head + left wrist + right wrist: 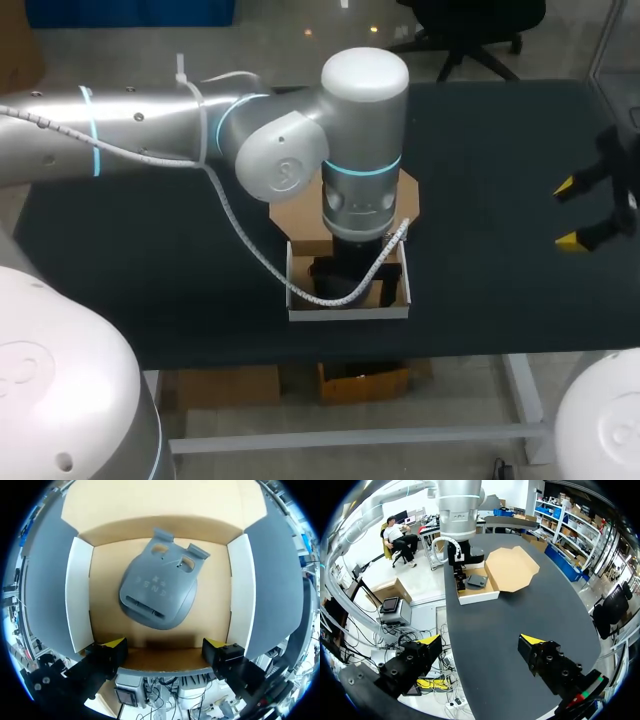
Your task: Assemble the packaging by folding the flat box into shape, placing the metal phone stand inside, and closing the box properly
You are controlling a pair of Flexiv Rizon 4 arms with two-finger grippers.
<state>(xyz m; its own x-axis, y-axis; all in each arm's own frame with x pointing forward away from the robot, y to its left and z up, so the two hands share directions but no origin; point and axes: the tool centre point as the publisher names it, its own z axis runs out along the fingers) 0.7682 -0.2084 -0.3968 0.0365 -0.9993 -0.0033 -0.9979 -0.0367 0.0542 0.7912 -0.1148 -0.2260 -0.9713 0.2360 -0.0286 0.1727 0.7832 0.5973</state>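
Hovering over the white-walled brown cardboard box (348, 311) near the dark desk (480, 150)'s front edge with the left gripper (164, 646) spread wide, empty. Lying flat and askew on the box floor: the grey metal phone stand (159, 587). Open behind it: the brown octagonal lid flap (512, 569). Waiting well apart with the right gripper (480, 641), likewise open and holding nothing. Likely trouble in closing: catching a yellow tip on a side wall and dragging the light box; pushing the lid one-handed and sliding everything off the edge.
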